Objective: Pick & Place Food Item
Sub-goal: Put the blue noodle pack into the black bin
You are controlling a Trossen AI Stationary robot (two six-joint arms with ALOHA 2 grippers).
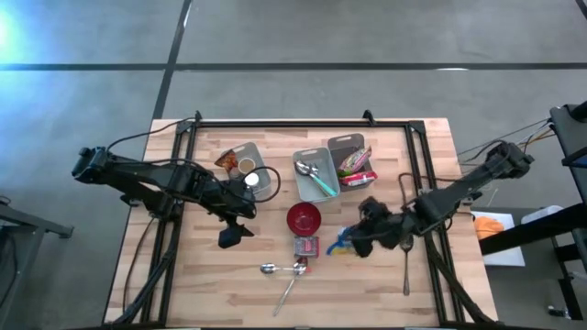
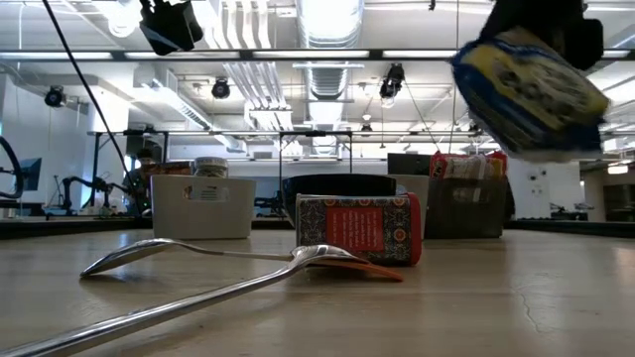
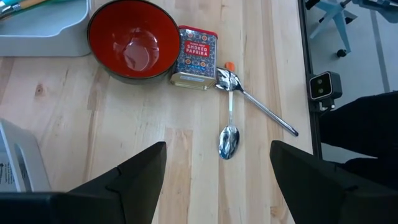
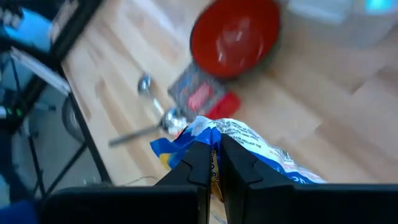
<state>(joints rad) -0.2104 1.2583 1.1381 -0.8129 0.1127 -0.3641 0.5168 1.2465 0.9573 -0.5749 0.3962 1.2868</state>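
Spoons [image 2: 238, 266] lie nearest us on the bench [image 1: 431, 275], crossed and flat on the wood, and just behind them stands the smoked paprika tin [image 2: 359, 229], with an orange scrap poking out at its foot. We judge the step in hand to be the carry: our right pincer [image 4: 214, 163] is clenched on the top edge of a blue and yellow snack bag [image 4: 249, 146], which hangs in the air clear of the wood, above and a little to the side of the tin, between the tin and the right arm's own side of the bench. To do this well we keep the grip firm on that crimped edge, since the bag dangles loose below it and could swing or slip if we jerk. We hold it high enough that its lower corner passes over the tin and the spoons rather than brushing them. Beyond the tin sits the red bowl [image 1: 304, 218], empty, and we take the grey bin of packets farther back as the likeliest place to set the bag, though the task does not say; if so, we bring the bag over the middle of that bin before lowering, and release only once its bottom rests inside. Our left pincer [image 1: 233, 235] waits released above the wood on the bowl's far side, near enough that we should keep our path away from it. Farther back stand the grey bins [image 1: 316, 167], one holding utensils, one packets.
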